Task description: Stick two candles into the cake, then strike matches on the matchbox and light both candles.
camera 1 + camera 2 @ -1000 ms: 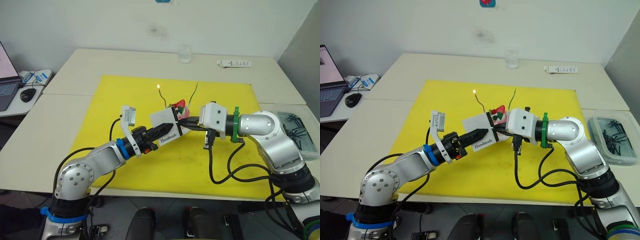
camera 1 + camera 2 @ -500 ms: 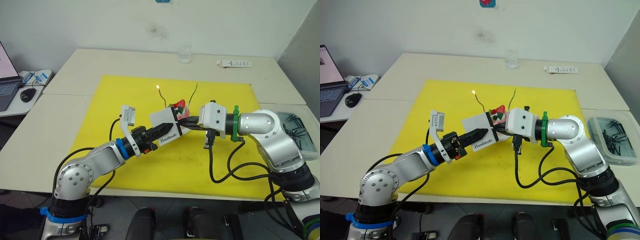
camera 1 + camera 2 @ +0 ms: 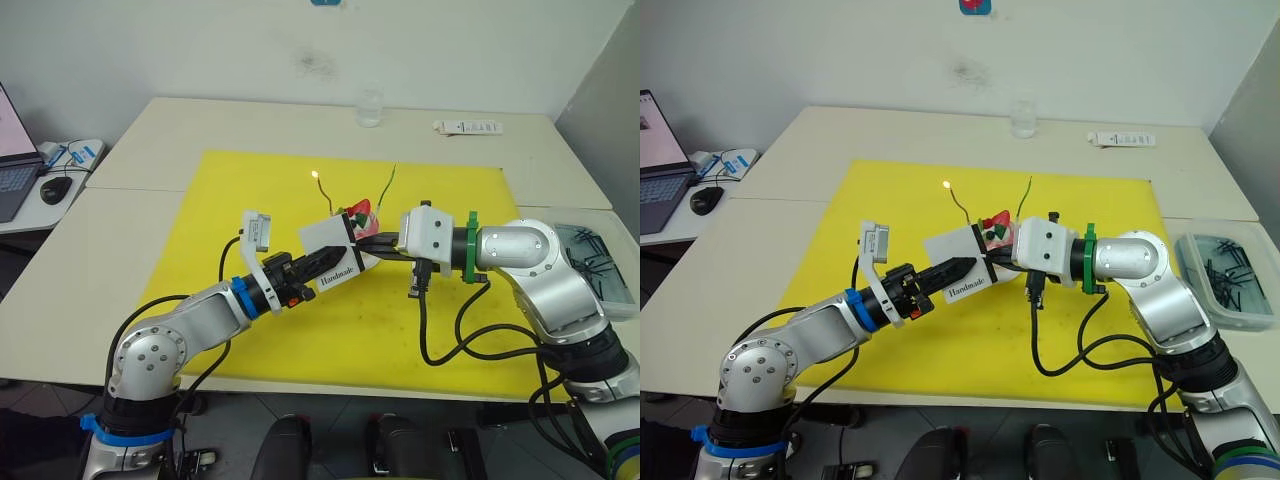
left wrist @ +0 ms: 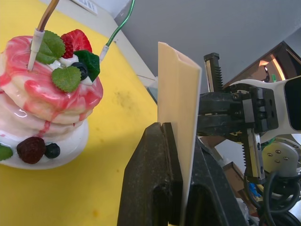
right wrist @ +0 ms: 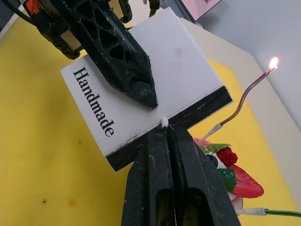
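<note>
My left gripper (image 3: 322, 261) is shut on the matchbox (image 3: 336, 254), a white box printed "Handmade", and holds it in the air just in front of the cake (image 4: 47, 103). My right gripper (image 5: 165, 134) is shut on a match; the match's pale tip (image 5: 163, 122) touches the black striking strip (image 5: 193, 117) on the box's edge. The pink cake (image 3: 363, 213) carries both candles. The left candle (image 5: 244, 101) burns with a small flame (image 3: 315, 174). The green candle (image 3: 388, 183) on the right is unlit.
A yellow mat (image 3: 250, 190) covers the table's middle. A clear glass (image 3: 369, 107) and a white strip (image 3: 469, 127) lie at the far edge. A clear bin (image 3: 592, 262) with dark sticks sits at the right. A mouse (image 3: 55, 188) rests far left.
</note>
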Controlling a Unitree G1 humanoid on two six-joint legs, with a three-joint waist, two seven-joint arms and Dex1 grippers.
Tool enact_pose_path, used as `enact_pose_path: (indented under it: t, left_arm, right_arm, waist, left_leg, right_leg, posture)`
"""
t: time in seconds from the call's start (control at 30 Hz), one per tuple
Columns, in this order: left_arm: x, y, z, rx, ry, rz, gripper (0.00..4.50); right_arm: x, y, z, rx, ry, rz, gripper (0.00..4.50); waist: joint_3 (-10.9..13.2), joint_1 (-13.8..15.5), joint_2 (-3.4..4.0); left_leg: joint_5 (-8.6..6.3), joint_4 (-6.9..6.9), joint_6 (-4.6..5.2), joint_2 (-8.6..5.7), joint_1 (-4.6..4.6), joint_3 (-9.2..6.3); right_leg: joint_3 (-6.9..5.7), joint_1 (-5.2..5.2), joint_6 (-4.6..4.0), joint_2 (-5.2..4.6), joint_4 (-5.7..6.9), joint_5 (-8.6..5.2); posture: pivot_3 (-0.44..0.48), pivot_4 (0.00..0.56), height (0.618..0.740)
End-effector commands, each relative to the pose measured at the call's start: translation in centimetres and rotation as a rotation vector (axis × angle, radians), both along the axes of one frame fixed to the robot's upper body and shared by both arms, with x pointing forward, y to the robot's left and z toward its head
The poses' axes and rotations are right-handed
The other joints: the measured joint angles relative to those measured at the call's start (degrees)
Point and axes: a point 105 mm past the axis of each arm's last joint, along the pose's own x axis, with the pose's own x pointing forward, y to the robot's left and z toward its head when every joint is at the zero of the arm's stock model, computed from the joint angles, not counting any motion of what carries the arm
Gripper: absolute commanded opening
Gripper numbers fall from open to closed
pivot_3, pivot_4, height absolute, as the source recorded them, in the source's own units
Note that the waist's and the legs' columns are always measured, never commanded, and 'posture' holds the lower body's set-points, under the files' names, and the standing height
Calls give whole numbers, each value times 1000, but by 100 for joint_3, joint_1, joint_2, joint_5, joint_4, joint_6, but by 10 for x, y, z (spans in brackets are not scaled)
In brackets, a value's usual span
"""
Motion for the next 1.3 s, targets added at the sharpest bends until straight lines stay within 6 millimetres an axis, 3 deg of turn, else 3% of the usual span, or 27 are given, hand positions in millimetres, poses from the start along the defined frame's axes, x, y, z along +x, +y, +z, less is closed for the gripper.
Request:
enact_pose_path:
  t: [0.03, 0.13, 0.33, 0.47, 0.7, 1.1, 1.3]
  left_arm:
    - [-9, -1, 70, -134, -227, -76, 0]
    - [-14, 1, 93, -165, -268, -117, 0]
    - [-23, -2, 68, -126, -189, -127, 0]
    - [-26, 3, 59, -107, -160, -120, 0]
    - [-47, 8, 40, -44, -90, -183, 0]
    - [-59, 14, 16, 18, -47, -185, 0]
    - [-58, 12, 14, 19, -51, -185, 0]
  right_arm:
    - [-8, -15, -33, -154, 78, 22, 17]
    - [-14, -32, -35, -187, 95, 24, 17]
    - [-6, -49, -18, -162, 66, -49, 17]
    - [-1, -51, -8, -133, 50, -85, 17]
    - [9, -58, 2, -107, 23, -141, 17]
    - [55, -79, 22, 115, -10, -405, 17]
    - [80, -75, 35, 185, -78, -472, 17]
  waist:
    - [6, 53, -13]
    - [10, 84, -22]
    - [11, -11, -22]
    - [12, 9, -24]
    - [12, 3, -24]
    - [13, 5, -23]
    - [13, -4, -23]
  left_leg:
    - [0, 0, 0, -1, -1, -2]
    - [0, 7, 0, -2, -5, -8]
    - [-1, 2, 1, 3, 4, 11]
    - [1, 1, -1, 7, 7, -11]
    - [1, 3, -2, 1, 8, 4]
    - [0, 2, -2, 1, 8, 3]
    - [0, 0, -1, 3, 8, 4]
  right_leg:
    - [-2, 0, 0, 0, 0, 0]
    - [-11, 3, -1, 0, -2, 0]
    - [9, 2, 5, -2, -5, 2]
    - [-9, 2, -3, 4, 12, -2]
    - [4, 2, -4, -5, 7, -2]
    - [3, 3, -27, -6, 9, -15]
    - [4, -1, -20, -2, 9, -11]
  posture:
    - [0, 150, 740]
    - [0, 150, 740]
    - [0, 150, 740]
    - [0, 150, 740]
    - [0, 150, 740]
    - [0, 150, 740]
    - [0, 150, 740]
